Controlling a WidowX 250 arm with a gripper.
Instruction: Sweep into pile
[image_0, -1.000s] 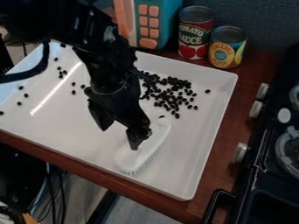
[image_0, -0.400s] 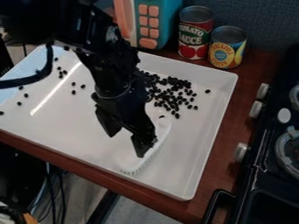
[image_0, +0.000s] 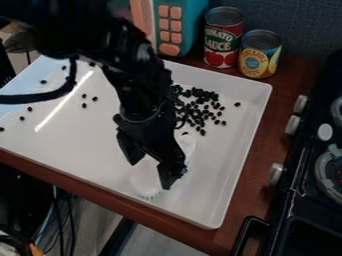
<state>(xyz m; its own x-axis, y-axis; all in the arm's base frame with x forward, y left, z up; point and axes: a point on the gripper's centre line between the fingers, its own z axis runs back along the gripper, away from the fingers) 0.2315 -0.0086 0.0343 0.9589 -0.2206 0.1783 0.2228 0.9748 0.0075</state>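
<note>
In the camera view, the gripper (image_0: 149, 171) is seen hanging down over the middle of the white tray (image_0: 217, 187), pretty much right above the brush. Its two fingers are spread apart, with a bit of white visible between them, so nothing seems to be clamped. Whether the brush is touched by a fingertip can't be told from here.

The white brush (image_0: 188, 144) is partly hidden by the gripper. It's laid at a slant in the tray, with one end toward the far right and the other toward the near left, where some bristles can be made out.

Most of the black beans (image_0: 200, 102) are bunched in the far right part of the tray, and that bunch is partly covered by the arm. One stray is found just right of it, and another by the brush's far end. A handful more are scattered over the left side, kinda all over the place.

Behind the tray, a red can (image_0: 222, 37) and a yellow can (image_0: 259, 55) are parked side by side, with a teal toy microwave (image_0: 194, 20) to their left. A black stove (image_0: 307, 200) is placed on the right.
</note>
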